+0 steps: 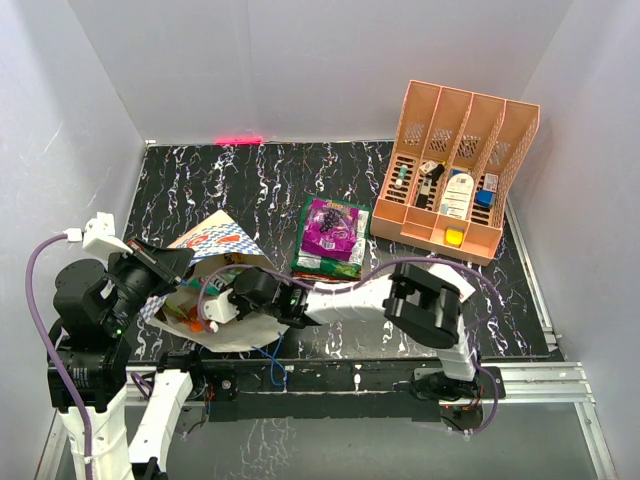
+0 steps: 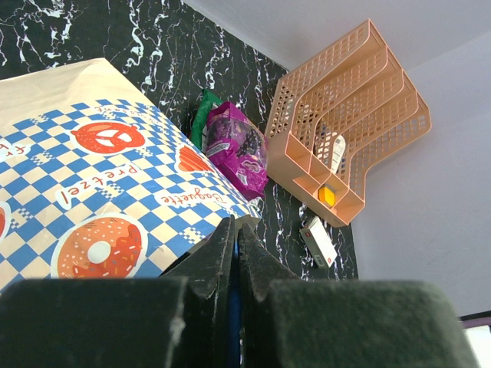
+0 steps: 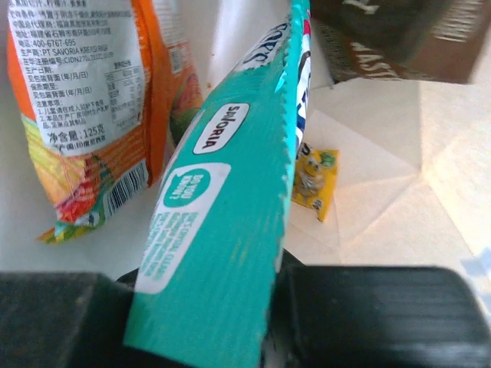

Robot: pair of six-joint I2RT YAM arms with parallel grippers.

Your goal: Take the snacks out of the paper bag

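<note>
The right hand (image 3: pixel 205 310) is deep in the paper bag (image 1: pixel 214 240), its jaws clenched on the lower edge of a teal packet (image 3: pixel 230 192) that stands on edge and tilts up and away between them. Just beside it on one side stands an orange packet (image 3: pixel 84 100) with a white printed label and a barcode. A small yellow packet (image 3: pixel 314 180) lies on the cream bag floor on the other side, and a dark brown packet (image 3: pixel 399 38) sits farther in.

The left hand (image 2: pixel 235 245) is clenched on a blue strip at the bag's rim, and the checked outside with its red-orange logos spreads before it.

The bag lies at the near left of the black marbled table (image 1: pixel 250 180). A purple packet (image 1: pixel 335 228) rests on a green packet (image 1: pixel 318 262) at mid-table, right beside the orange rack (image 1: pixel 455 170) at the far right.
</note>
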